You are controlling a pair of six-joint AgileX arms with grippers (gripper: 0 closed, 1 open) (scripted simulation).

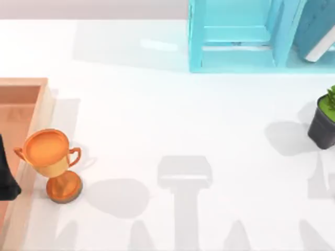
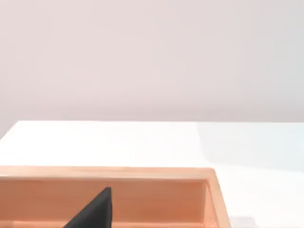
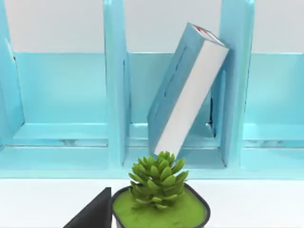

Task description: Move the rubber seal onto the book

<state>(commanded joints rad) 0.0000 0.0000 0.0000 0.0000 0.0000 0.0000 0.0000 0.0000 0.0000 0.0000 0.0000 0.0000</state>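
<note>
- The place was a made-up computer room, not a real one: a plain white table (image 1: pixel 172 115) with a bare pale wall (image 2: pixel 152 57) behind it.
- It looked a bit like a desk at home, with a light-blue shelf unit (image 1: pixel 235 36), a small green plant in a black pot (image 3: pixel 161 199), an orange trophy cup (image 1: pixel 52 162) and a flat wooden tray (image 2: pixel 142 173).

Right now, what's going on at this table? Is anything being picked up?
Nothing is being handled at this moment. The book leans tilted inside a compartment of the light-blue shelf at the table's far edge, with a potted plant in front of it. An orange trophy stands at the left beside a wooden tray. A dark gripper finger hangs over that tray, gripping nothing.
</note>
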